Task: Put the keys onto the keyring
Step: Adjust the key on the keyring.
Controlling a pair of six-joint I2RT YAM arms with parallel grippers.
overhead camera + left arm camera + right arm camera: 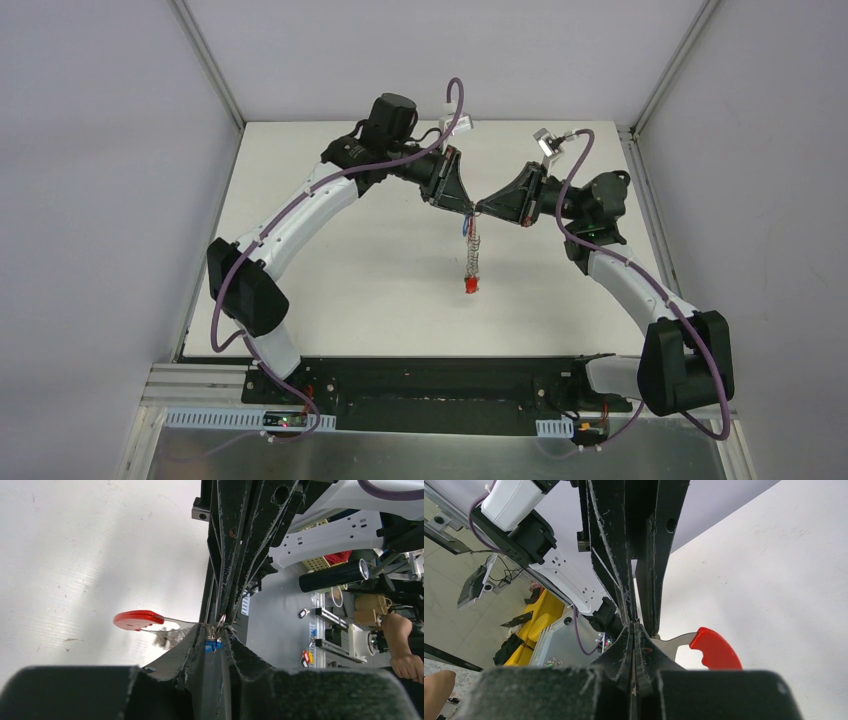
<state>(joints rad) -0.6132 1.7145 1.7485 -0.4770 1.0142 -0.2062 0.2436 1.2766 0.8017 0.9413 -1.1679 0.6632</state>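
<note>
**Two grippers meet tip to tip at the keyring's grey end**

The left arm (300,215) rises from its base, bends at the elbow and reaches across the bench (340,290) toward the keyring (472,255). The right arm (625,275) mirrors it from the keyring's other side. Both wrists are turned inward, so the grippers point at each other and their fingertips come together at the keyring's far end.

The left gripper (218,639) is clenched on a blue-tagged key (212,646). The blue tag is pinched between its fingers just behind the tips. A sliver of silver metal pokes out past them, right beside the keyring's grey half.

The right gripper (634,640) is clamped fully, its fingers pressed flat together. The keyring's grey half emerges from beside its tips, so it appears to grasp the keyring by that end. The exact contact is hidden behind the fingers.

From the held end, the keyring stretches toward the arms' bases in the top view. The grey stretch with its small clips lies nearest the grippers, and the bright red half (715,649) lies farthest from them. Whether that red half touches the bench or hangs just above it cannot be told.
</note>
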